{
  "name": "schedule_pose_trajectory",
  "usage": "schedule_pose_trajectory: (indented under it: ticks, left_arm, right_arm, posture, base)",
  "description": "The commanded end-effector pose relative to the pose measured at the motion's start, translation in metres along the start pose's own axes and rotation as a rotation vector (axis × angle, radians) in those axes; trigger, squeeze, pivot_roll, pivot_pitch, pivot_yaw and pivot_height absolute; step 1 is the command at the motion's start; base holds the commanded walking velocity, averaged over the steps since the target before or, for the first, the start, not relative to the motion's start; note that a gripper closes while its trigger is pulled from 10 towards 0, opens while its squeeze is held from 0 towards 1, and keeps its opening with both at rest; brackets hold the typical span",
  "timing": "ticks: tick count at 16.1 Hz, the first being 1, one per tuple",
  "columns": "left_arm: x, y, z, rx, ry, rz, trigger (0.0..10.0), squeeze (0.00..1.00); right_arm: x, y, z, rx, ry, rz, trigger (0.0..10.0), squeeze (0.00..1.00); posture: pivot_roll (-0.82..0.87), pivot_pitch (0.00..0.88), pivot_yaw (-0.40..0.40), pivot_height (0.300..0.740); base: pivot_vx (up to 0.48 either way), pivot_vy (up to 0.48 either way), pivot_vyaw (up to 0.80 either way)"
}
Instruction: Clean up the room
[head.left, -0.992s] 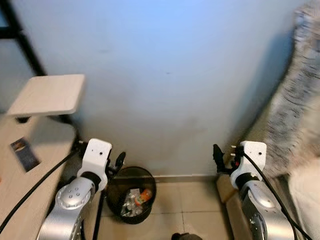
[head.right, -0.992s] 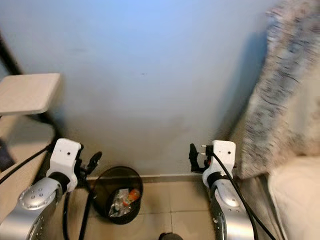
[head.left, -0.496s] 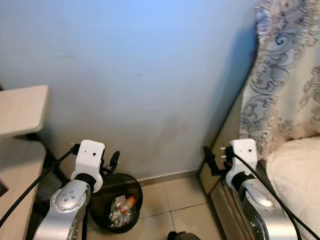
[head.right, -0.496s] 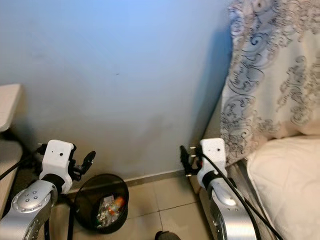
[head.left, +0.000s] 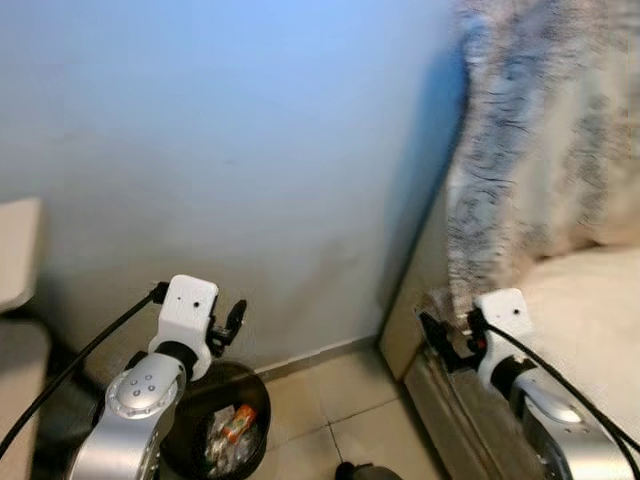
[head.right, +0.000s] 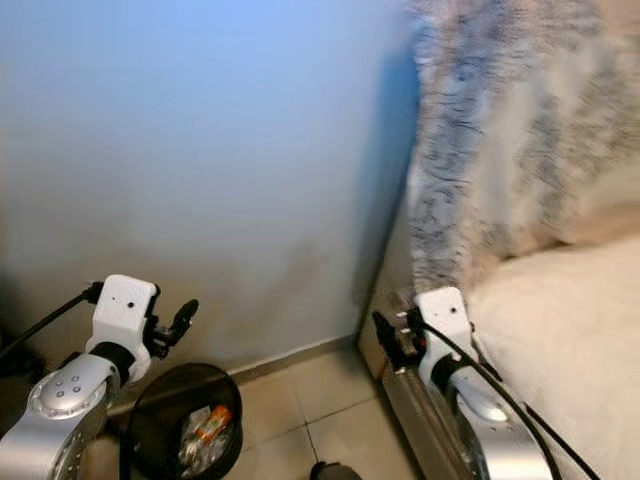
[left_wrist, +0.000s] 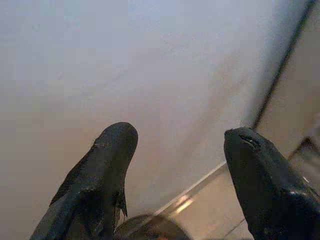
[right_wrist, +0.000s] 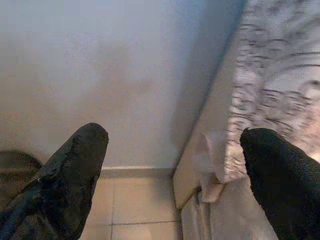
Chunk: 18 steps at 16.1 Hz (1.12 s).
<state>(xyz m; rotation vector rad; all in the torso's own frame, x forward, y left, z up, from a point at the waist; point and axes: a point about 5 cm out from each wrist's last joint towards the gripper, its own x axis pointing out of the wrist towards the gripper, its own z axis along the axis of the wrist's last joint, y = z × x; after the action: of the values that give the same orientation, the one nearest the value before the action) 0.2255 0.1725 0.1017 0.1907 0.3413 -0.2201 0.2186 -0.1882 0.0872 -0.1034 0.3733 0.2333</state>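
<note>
2 empty grippers, left (left_wrist: 175, 150) & right (right_wrist: 175, 150), held up w/ fingers apart, likely carried in transit; trash bin (head.left: 215, 435) sits by wall under left arm

Head cameras look down at the wall (head.left: 250, 150) and bin (head.left: 215, 435); both wrist cameras face that wall (left_wrist: 150, 75) closely, fingers spread.

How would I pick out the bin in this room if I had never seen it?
Find the pale blue wall and follow it down to the tiled floor. The bin stands there at the wall's foot, below the left gripper. It is round, black and open-topped, with crumpled litter, one piece orange, inside.
</note>
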Motion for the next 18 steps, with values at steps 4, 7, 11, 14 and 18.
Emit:
schedule_pose_trajectory:
  ticks: [4,7,11,14,18]
  left_arm:
    - [-0.006,0.002,0.005,-0.025,-0.018,-0.032,10.0,0.0]
    - [-0.006,0.008,-0.002,-0.067,0.0,-0.012,10.0,0.0]
    - [-0.001,0.008,-0.002,-0.048,-0.024,0.074,10.0,0.0]
    - [0.001,0.005,0.003,-0.067,-0.055,0.038,10.0,0.0]
    - [0.006,0.004,0.003,-0.082,-0.066,0.064,10.0,0.0]
  right_arm:
    - [-0.002,0.011,-0.003,0.079,-0.009,-0.05,10.0,0.0]
    - [-0.01,0.021,-0.012,0.077,0.017,-0.025,10.0,0.0]
    - [-0.01,0.017,-0.005,0.085,-0.012,-0.068,10.0,0.0]
    - [-0.008,0.019,-0.001,0.083,-0.029,-0.068,10.0,0.0]
    - [0.001,0.016,0.009,0.105,-0.056,-0.1,10.0,0.0]
  posture:
    - [-0.06,0.0,0.044,0.74]
    - [-0.07,0.0,0.056,0.74]
    - [-0.11,0.0,0.064,0.74]
    - [-0.12,0.0,0.063,0.74]
    - [-0.13,0.0,0.059,0.74]
  base:
    - [0.0,0.0,-0.8]
    - [0.0,0.0,-0.8]
    - [0.0,0.0,-0.8]
    - [0.0,0.0,-0.8]
    - [0.0,0.0,-0.6]
